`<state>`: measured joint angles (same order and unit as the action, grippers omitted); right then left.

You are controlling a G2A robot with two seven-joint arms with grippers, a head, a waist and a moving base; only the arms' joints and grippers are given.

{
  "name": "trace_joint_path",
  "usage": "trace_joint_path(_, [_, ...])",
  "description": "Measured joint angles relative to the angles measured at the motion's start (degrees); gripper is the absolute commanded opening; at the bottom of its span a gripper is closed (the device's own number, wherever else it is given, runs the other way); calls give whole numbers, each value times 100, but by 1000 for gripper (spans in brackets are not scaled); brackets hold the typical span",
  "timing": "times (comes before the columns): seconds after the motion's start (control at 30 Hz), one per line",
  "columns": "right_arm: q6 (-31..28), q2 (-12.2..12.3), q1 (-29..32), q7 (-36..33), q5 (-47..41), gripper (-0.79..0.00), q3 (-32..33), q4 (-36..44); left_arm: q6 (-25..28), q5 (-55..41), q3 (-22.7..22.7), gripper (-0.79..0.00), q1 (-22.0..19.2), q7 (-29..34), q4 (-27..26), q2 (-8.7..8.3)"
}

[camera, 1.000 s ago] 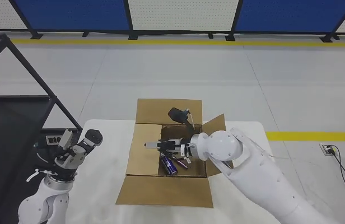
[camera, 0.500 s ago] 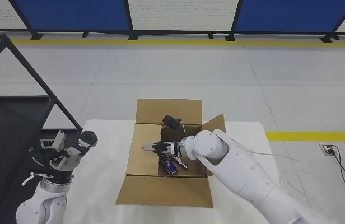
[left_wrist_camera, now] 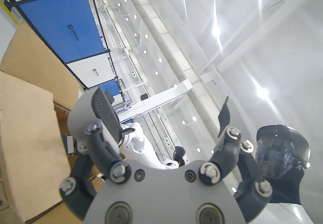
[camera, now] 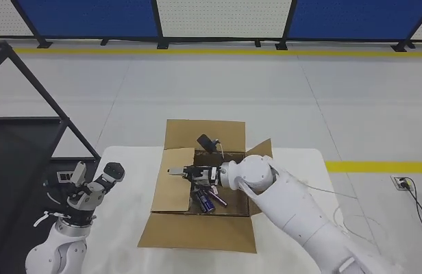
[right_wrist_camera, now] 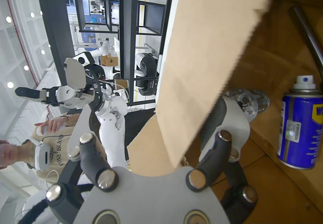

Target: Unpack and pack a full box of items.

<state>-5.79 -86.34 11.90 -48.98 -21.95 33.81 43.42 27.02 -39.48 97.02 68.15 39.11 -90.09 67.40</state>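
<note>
An open cardboard box (camera: pixel 197 233) stands on the white table (camera: pixel 125 205) with its left flap folded inward and the others spread. Inside it lie a blue spray can (camera: pixel 205 201) (right_wrist_camera: pixel 300 124), a round metal part (right_wrist_camera: pixel 243 101) and a dark rod (right_wrist_camera: pixel 305 30). My right gripper (camera: pixel 175 171) (right_wrist_camera: pixel 156 109) reaches across the box to its left flap (camera: pixel 171 192) (right_wrist_camera: pixel 202 58). It is open, one finger on each side of the flap's edge. My left gripper (camera: pixel 96 171) (left_wrist_camera: pixel 164 119) is held above the table's left end, open and empty, pointing up.
A black metal rack (camera: pixel 19 137) stands close to the table's left side, near my left arm. Bare tabletop lies between the left arm and the box. The box's near flap hangs toward the table's front edge.
My right gripper has moved left from over the box's middle to the left flap. The box has shifted slightly left. The left arm has stayed nearly still.
</note>
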Motion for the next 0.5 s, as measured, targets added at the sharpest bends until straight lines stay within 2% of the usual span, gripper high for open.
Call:
trace_joint_path(0.2, [-260, -75, -51, -79, 18, 0, 88, 101, 12, -19, -12, 0, -18, -3, 14, -1])
trace_joint_path(0.5, [-522, -254, -132, 249, 358, 0, 38, 616, 81, -68, 192, 0, 140, -152, 51, -15])
